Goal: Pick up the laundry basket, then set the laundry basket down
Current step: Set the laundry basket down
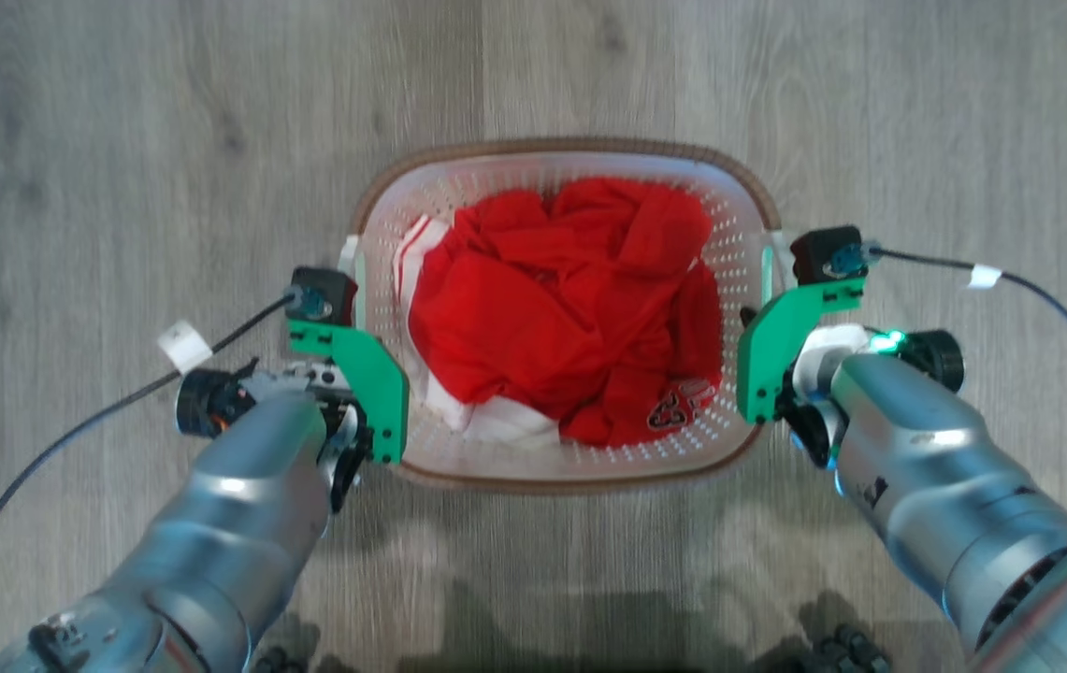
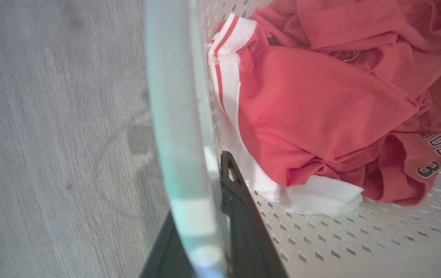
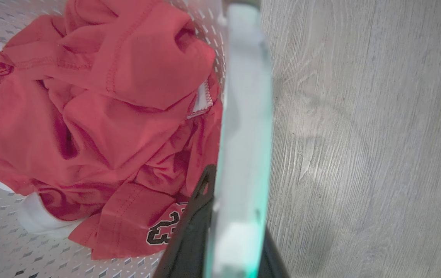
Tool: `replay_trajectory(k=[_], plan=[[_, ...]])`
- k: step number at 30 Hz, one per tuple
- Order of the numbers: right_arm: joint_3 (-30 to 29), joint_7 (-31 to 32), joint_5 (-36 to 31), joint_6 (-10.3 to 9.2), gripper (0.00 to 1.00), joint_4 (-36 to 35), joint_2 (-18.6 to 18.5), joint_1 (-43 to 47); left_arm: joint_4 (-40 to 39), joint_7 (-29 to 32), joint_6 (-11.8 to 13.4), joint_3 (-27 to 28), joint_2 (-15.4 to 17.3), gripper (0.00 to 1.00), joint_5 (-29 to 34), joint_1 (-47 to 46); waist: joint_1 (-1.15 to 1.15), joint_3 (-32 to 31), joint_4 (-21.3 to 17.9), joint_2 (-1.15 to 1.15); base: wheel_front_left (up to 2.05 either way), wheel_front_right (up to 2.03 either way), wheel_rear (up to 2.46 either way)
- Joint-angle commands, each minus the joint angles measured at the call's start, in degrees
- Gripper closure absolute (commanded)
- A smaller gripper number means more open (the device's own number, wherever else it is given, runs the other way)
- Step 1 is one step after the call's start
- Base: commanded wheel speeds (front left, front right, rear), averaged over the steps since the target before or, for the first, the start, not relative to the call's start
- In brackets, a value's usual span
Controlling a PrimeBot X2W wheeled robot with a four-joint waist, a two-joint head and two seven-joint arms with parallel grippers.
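Note:
The laundry basket (image 1: 570, 148) is white and perforated with a brown rim, and it sits centred in the head view over the grey wood floor. It holds red and white clothing (image 1: 570, 299). My left gripper (image 1: 353, 280) is at its left side handle and my right gripper (image 1: 776, 271) at its right side handle. In the left wrist view my left gripper (image 2: 201, 193) is shut on the pale handle (image 2: 174, 116), one dark finger on each side. In the right wrist view my right gripper (image 3: 239, 208) clamps the other handle (image 3: 247, 96) the same way.
Grey wood floor (image 1: 122, 140) lies all around the basket. A black cable (image 1: 75, 430) trails from my left wrist and another cable (image 1: 1057, 308) from my right. A shadow lies on the floor under the basket's near edge.

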Motion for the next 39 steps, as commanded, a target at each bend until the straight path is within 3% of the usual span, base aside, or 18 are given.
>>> replay_trajectory(k=[1, 25, 39], plan=[[0.2, -1.2, -0.9, 0.13, 1.0, -0.5, -0.1, 0.0, -0.4, -0.5, 0.4, 0.5, 1.3, 1.0, 0.3, -1.3, -0.01, 2.3, 0.2, 0.0, 0.0, 0.0, 0.0], [-11.2, -1.4, -13.4, 0.13, 1.0, -0.5, -0.1, -4.0, -3.4, -1.5, 2.7, -1.7, 1.3, 1.0, -0.5, -7.9, -0.01, 14.4, 1.0, 0.0, 0.0, 0.0, 0.0], [-16.0, -1.2, -18.5, 0.13, 1.0, -0.5, -0.1, -4.4, -3.8, -1.9, 2.9, -2.9, 1.3, 1.0, -1.4, -8.9, -0.01, 16.9, 1.5, 0.0, 0.0, 0.0, 0.0]])
